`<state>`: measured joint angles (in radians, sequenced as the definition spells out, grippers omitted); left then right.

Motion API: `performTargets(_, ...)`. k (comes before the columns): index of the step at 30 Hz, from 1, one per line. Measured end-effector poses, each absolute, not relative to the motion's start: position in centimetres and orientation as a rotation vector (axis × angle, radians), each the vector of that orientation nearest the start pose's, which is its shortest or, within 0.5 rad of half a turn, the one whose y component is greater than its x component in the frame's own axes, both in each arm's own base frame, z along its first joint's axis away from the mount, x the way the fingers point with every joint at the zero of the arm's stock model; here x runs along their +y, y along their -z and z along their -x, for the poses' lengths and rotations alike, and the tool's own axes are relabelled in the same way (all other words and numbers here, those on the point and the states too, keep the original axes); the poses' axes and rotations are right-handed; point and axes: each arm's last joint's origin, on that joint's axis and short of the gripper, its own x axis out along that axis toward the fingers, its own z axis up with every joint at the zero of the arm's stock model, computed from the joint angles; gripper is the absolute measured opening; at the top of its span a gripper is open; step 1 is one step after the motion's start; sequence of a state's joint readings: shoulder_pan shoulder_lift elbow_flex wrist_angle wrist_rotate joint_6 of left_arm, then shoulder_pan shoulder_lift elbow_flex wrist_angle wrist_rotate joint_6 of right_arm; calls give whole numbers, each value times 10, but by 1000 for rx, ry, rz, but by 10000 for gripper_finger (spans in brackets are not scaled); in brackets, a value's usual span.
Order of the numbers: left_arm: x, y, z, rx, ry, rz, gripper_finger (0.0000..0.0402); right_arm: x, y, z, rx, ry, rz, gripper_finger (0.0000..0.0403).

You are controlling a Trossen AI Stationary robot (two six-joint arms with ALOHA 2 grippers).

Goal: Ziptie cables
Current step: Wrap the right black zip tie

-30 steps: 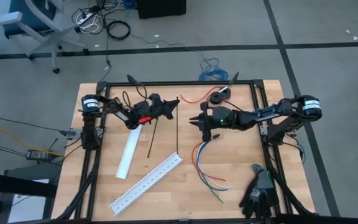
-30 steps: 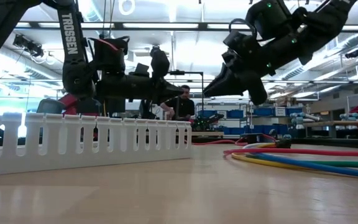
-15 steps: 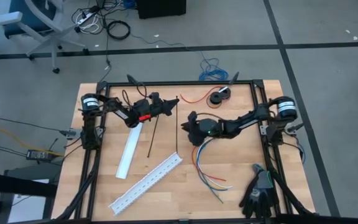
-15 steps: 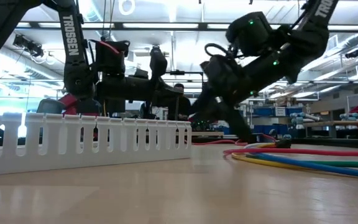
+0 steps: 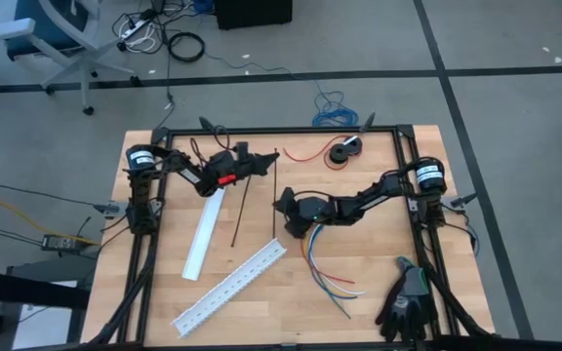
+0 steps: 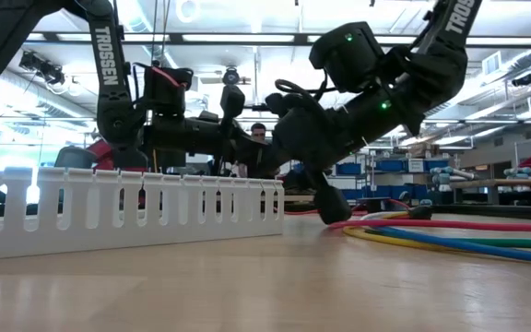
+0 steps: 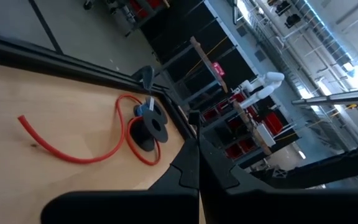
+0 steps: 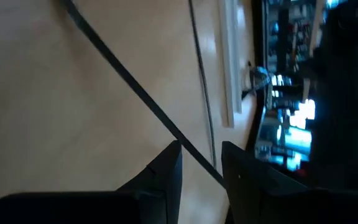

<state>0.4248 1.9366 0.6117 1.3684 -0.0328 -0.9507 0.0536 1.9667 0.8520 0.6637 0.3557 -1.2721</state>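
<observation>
Cables (image 5: 318, 265) lie on the table's right half, long axis running from the black-sleeved end, nearest my pincer, toward the near edge, loose ends fanning out to the right there. My right gripper (image 5: 279, 204) is low over the wood just left of that sleeved end, fingers (image 8: 166, 171) slightly parted, straddling a thin black strip (image 5: 273, 195). My left gripper (image 5: 269, 161) is pressed shut, raised near the far edge.
</observation>
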Motion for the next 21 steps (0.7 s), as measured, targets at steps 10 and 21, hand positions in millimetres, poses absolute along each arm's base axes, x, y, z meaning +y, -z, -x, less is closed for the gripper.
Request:
performTargets(10, 139, -134, -298, -298, -396, 945, 1, 8, -107, -368, 553, -162, 1332, 99)
performTargets(21, 140, -138, -298, -334, -379, 957, 1, 4, -103, -365, 589, -225, 1369, 99)
